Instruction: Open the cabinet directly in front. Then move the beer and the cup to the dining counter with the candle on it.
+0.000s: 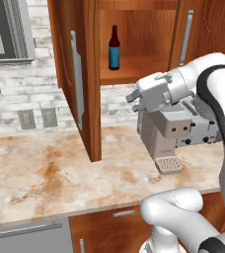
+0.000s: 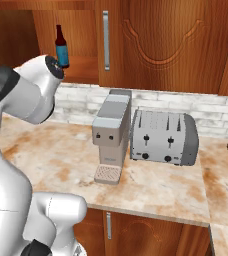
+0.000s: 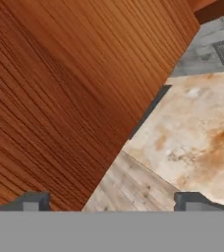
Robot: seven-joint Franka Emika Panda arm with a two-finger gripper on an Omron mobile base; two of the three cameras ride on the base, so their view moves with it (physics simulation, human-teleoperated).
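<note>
Left base view first: cabinet (image 1: 134, 44) left door (image 1: 82, 79) swung out edge-on, beer (image 1: 114, 48) alone on shelf, coffee machine (image 1: 165, 133) below. Right base view: toaster (image 2: 164, 136) beside machine, right door (image 2: 166, 45) closed. Hand view: gripper (image 3: 113, 201) spread wide, empty, close against the door's wood.

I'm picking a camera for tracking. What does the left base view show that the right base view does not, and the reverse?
Left only: the open cabinet door seen edge-on, wall outlets, and the robot's hand with its open gripper in front of the coffee machine. Right only: the whole toaster and a shut door's carved arched panel. Both: the beer on the shelf, the coffee machine, marble counter, brick wall.
</note>
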